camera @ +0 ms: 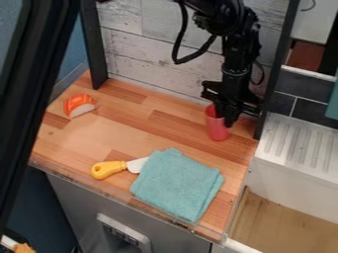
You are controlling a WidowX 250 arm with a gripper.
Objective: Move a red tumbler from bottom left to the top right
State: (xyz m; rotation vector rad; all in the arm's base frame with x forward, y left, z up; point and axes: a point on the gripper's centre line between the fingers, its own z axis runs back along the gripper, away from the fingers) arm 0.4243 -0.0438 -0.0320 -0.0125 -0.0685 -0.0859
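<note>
The red tumbler [218, 129] is sitting at the back right part of the counter [132, 123], with its open top pointing up. It is looking smooth, round and tall, like a little tube. The black claw [228, 117] is hanging down right at the tumbler, covering some of its right side, and I cannot tell if the claw is open or closed, or if it is holding the tumbler. Above the claw, the bumpy black arm [235, 62] is coming down from the top, with a bendy black cable looping out beside it. The counter is showing smooth wood strips, some light and some darker brown. Nearer the front, a soft, fuzzy blue-green cloth [177, 184] is lying folded in a thick square. Just beside it, a toy knife [107, 169] is lying with its fat, rounded yellow handle pointing left and its pale, flat blade reaching the cloth. Over at the back left, an orange toy sushi [80, 105] is resting on the wood, with a curved, stripy top and a white part below. Behind the counter, a wall [148, 54] of pale, streaky boards is standing. On the right, a white sink [300, 143] is showing long, straight ridges.
</note>
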